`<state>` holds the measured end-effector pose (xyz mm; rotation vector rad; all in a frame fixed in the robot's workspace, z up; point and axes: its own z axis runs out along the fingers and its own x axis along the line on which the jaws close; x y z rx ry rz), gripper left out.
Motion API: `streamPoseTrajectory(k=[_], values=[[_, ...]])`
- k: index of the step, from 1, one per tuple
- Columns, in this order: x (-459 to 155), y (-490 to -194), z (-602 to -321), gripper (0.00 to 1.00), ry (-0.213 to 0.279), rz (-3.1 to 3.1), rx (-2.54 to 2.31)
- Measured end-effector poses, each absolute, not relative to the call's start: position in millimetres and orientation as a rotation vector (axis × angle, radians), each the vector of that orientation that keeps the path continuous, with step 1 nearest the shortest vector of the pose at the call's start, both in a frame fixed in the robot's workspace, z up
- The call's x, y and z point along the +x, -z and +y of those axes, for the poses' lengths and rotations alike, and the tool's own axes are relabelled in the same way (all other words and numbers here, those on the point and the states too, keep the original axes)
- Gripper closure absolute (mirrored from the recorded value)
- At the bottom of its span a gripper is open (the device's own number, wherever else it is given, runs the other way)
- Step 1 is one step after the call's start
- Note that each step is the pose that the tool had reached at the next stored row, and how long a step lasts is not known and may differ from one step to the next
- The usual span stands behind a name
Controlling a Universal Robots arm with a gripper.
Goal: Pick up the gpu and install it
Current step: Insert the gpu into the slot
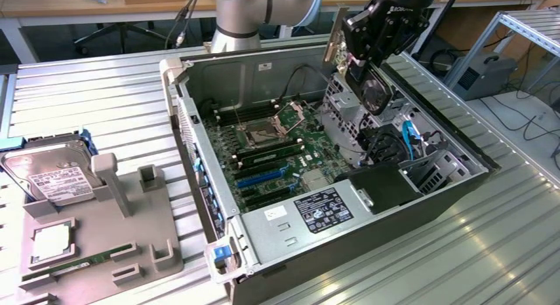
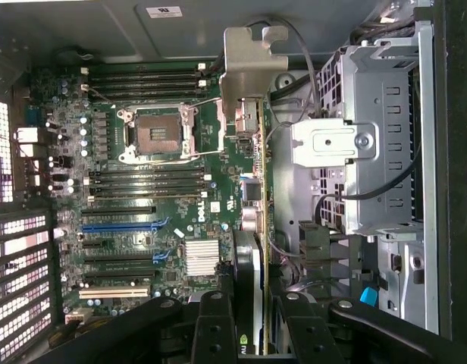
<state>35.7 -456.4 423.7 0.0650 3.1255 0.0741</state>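
Gpu [image 2: 249, 262] — gripped edge-on by the hand [image 2: 253, 315], shut upon it — hangs over the open computer case [image 1: 254, 79].

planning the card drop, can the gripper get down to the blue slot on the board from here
Probably yes. The case is open and the blue slot lies bare, nothing plugged in or across it. The gripper, shut on the card, hangs nearer the drive cage.

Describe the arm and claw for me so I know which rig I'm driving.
The arm is a silvery-grey tube with rounded grey joints; dark cables hang beside it. The claw is black and boxy, with white lettering on its body. In the wrist view its fingers are black jointed links with round bolt heads.
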Motion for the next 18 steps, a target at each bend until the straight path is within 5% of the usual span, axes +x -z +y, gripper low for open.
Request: streamPoseTrajectory(k=[18], values=[[35.5, -423.6, -456.4, 0.73, -0.077, 3.111, -0.365]])
